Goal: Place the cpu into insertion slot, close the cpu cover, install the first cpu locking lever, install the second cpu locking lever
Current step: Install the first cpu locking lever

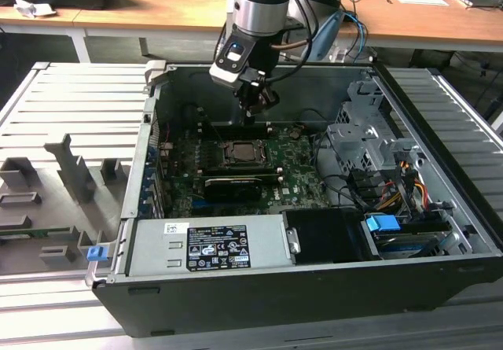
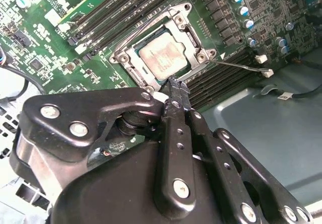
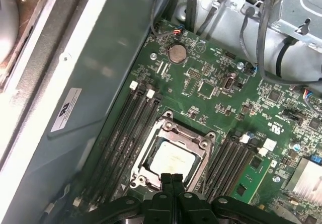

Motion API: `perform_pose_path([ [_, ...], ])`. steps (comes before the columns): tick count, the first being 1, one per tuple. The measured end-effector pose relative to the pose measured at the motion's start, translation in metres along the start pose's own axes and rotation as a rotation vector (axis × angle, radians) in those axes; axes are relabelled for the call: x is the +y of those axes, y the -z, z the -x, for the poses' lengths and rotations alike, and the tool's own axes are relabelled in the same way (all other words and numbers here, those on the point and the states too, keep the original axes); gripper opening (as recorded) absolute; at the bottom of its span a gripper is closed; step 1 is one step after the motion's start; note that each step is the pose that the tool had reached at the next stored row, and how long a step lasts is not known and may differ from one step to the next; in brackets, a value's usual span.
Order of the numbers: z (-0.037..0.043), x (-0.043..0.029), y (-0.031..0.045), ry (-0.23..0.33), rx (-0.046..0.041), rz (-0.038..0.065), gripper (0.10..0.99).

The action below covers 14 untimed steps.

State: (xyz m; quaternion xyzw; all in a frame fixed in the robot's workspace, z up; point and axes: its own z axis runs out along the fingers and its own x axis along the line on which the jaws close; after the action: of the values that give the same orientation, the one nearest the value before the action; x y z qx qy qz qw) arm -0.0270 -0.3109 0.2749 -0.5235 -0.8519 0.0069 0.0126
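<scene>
The cpu (image 2: 162, 59) lies flat in the insertion slot (image 2: 128, 63), its silvery top showing through the window of the cpu cover (image 2: 195, 47), which rests down over it. In the first wrist view the cpu (image 3: 173, 159) sits framed by the cover (image 3: 195, 142). My gripper (image 2: 176, 85) is shut with nothing between its fingers, its tip right at the socket's edge. A thin wire lever (image 2: 240, 66) sticks out sideways from the socket across the memory slots. In the exterior view the gripper (image 1: 253, 114) hangs just behind the socket (image 1: 242, 152).
Memory slots (image 3: 126, 133) flank the socket on both sides. A long black card (image 1: 233, 185) lies in front of it. At the exterior view's right are the drive cage (image 1: 369, 141) and cables, with the power supply box (image 1: 208, 244) at the front. Case walls enclose the board.
</scene>
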Motion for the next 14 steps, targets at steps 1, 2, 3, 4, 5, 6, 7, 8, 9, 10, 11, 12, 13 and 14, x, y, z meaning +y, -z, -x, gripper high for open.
perform_pose_path([
  [1, 0.0000, 0.0000, 0.0000, 0.004, -0.0001, 0.000, 0.106],
  [2, 0.0000, 0.0000, 0.0000, 0.011, -0.0003, 0.000, 0.106],
  [3, 0.0000, 0.0000, 0.0000, 0.018, -0.0004, 0.000, 0.106],
  [4, 0.0000, 0.0000, 0.0000, 0.021, -0.0005, 0.000, 0.106],
  [5, 0.0000, 0.0000, 0.0000, 0.025, -0.0006, 0.000, 0.106],
  [6, 0.0000, 0.0000, 0.0000, 0.035, -0.0009, -0.001, 0.106],
  [7, 0.0000, 0.0000, 0.0000, 0.040, -0.0010, -0.001, 0.106],
  [8, 0.0000, 0.0000, 0.0000, 0.044, -0.0010, -0.001, 0.106],
  [9, 0.0000, 0.0000, 0.0000, 0.049, -0.0012, -0.001, 0.106],
  [10, 0.0000, 0.0000, 0.0000, 0.054, -0.0013, -0.001, 0.106],
  [11, 0.0000, 0.0000, 0.0000, 0.060, -0.0015, -0.001, 0.106],
  [12, 0.0000, 0.0000, 0.0000, 0.063, -0.0016, -0.001, 0.106],
  [13, 0.0000, 0.0000, 0.0000, 0.066, -0.0016, -0.001, 0.106],
  [14, 0.0000, 0.0000, 0.0000, 0.070, -0.0017, -0.001, 0.106],
])
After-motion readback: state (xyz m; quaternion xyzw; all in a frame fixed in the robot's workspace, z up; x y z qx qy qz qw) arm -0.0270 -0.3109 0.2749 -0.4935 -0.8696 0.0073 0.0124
